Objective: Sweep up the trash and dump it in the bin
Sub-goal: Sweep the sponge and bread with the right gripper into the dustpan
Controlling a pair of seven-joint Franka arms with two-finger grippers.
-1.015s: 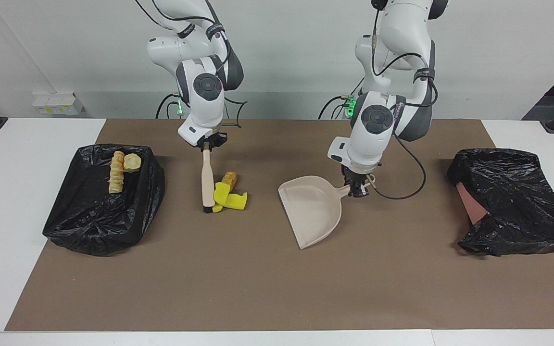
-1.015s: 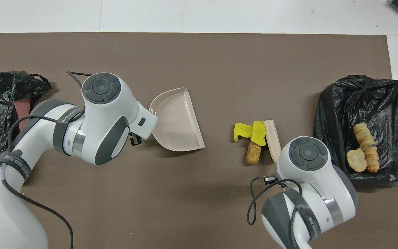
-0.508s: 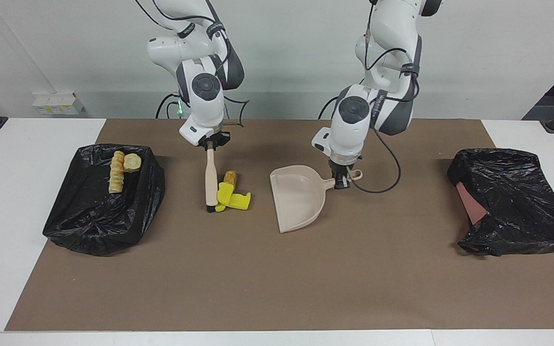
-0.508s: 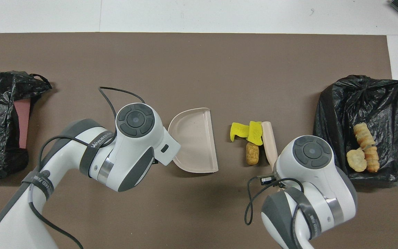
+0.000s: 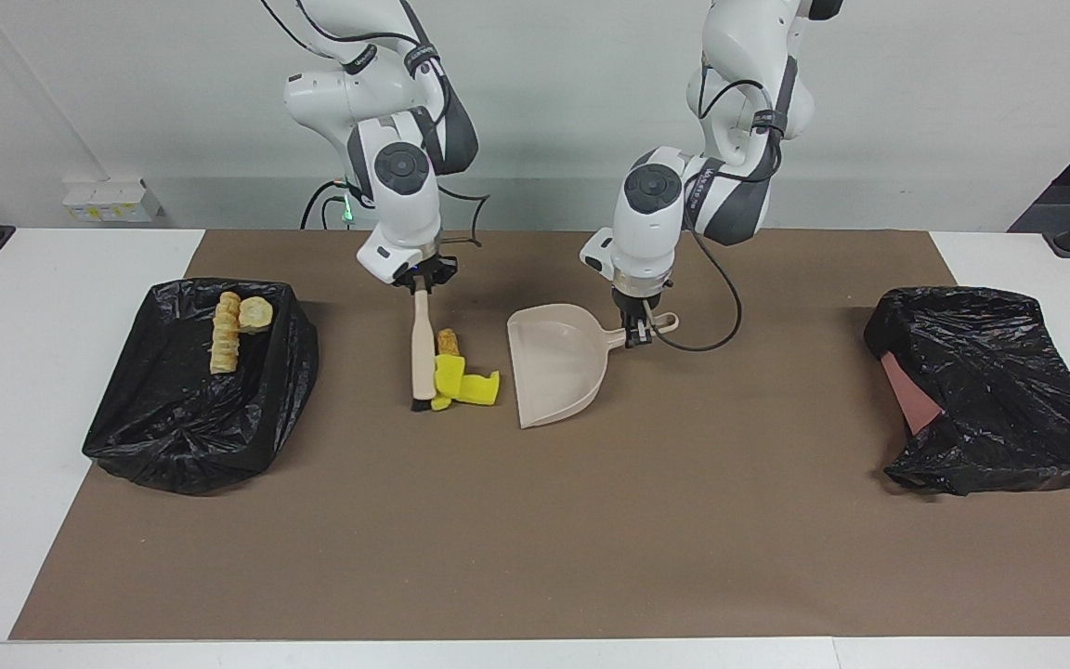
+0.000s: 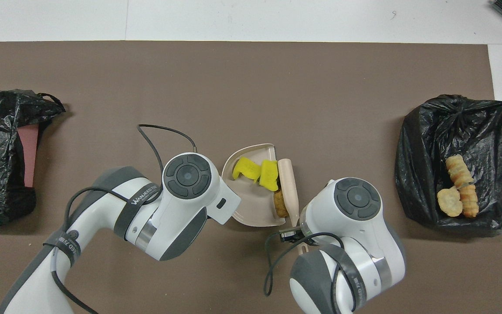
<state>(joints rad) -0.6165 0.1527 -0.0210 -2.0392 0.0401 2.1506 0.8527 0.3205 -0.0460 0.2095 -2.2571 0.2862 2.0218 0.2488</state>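
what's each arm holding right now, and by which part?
Left hand: beige dustpan, gripped on its handle near the hanging loop. Right hand: beige brush, gripped at the top end of its handle, bristles down on the mat.

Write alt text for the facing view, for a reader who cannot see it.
Two robot arms work at a brown mat: the right end effector holds a brush against yellow sponge pieces and a small pastry, while the left end effector holds a dustpan beside them. A black-lined bin holding pastries sits at the right arm's end.
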